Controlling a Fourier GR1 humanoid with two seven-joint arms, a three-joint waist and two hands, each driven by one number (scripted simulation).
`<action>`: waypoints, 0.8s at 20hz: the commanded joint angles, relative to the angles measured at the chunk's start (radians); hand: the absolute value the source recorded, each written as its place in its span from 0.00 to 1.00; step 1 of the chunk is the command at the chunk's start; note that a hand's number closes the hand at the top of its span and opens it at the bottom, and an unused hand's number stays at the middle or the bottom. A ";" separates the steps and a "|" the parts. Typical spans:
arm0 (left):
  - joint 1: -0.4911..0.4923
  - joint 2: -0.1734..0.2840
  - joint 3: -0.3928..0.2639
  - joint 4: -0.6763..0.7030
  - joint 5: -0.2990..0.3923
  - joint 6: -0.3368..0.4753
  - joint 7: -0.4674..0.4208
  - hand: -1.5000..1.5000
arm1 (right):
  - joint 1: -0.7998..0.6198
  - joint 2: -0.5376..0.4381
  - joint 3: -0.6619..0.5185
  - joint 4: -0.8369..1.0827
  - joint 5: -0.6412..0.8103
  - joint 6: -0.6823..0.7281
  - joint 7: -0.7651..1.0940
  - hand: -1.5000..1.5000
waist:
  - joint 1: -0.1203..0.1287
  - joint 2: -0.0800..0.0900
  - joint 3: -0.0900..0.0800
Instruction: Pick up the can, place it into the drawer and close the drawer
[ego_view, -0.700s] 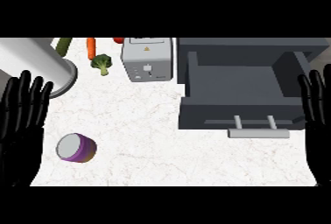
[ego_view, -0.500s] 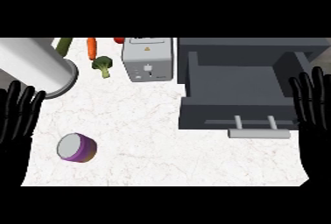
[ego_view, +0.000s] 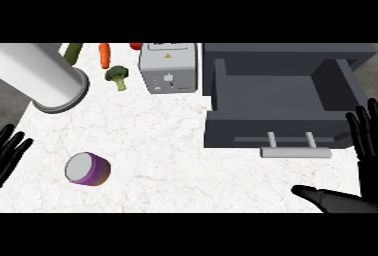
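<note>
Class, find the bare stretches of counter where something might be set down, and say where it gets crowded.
Free: the wide patch between the can and the drawer, and the strip below the drawer handle. Crowded: the back edge, with cylinder, broccoli, carrot and toaster.

A kitchen: marble counter (ego_view: 184, 150) with toaster (ego_view: 170, 67), broccoli (ego_view: 117, 76) and carrot (ego_view: 104, 54).

No legible text, brand or number anywhere. On toaster (ego_view: 170, 67) top: small orange triangular warning sign, contents unreadable. On toaster front: tiny dark markings beside the lever, too small to read. Can (ego_view: 88, 169): purple label, no readable text.
</note>
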 joint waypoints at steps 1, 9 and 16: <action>0.034 0.063 0.095 -0.034 0.122 -0.057 0.086 0.00 | 0.095 -0.015 -0.055 -0.014 -0.050 0.037 -0.017 0.00 | -0.005 0.000 0.001; 0.193 0.080 0.285 -0.110 0.321 -0.198 0.127 0.00 | 0.230 -0.025 -0.145 -0.127 -0.169 0.121 -0.016 0.00 | 0.000 -0.002 0.001; 0.140 0.062 0.331 -0.029 0.407 -0.178 0.220 0.00 | 0.236 -0.037 -0.217 -0.030 -0.209 0.210 -0.106 0.00 | -0.006 0.001 0.001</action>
